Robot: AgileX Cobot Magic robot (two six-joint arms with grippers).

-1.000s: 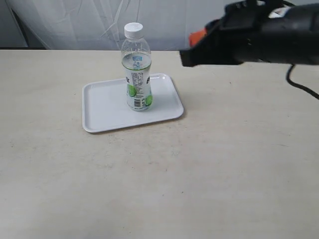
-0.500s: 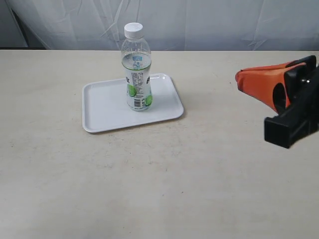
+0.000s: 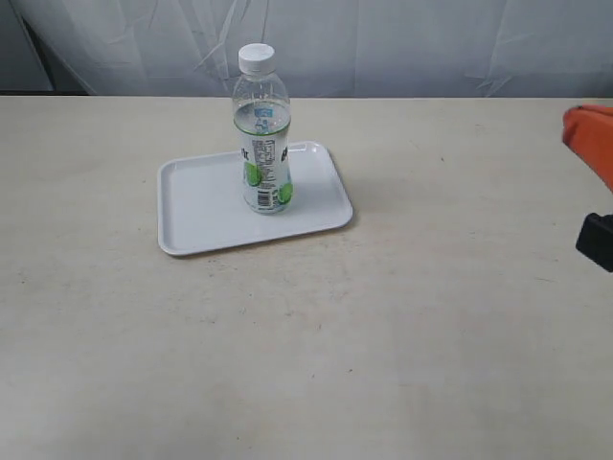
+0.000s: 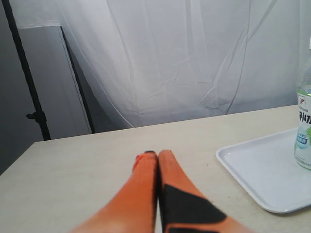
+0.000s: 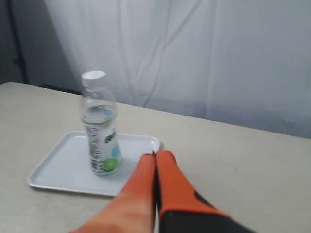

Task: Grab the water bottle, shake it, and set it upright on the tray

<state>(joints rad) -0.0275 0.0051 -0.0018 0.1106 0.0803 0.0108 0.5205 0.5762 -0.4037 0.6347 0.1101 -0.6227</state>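
Note:
The water bottle stands upright on the white tray, toward the tray's right half; it has a white cap and a white-and-green label. No gripper touches it. My right gripper is shut with its orange fingers pressed together and nothing between them, well to the right of the tray; the exterior view shows only a bit of it at the right edge. The right wrist view also shows the bottle and tray. My left gripper is shut and empty, with the tray and bottle off to its side.
A pale beige tabletop spreads around the tray. White curtain fabric hangs behind the table's far edge. A dark stand stands beyond the table in the left wrist view.
The right arm has pulled away from above the tray, moving right and down until it is almost out of the exterior view. Bottle and tray have stayed put.

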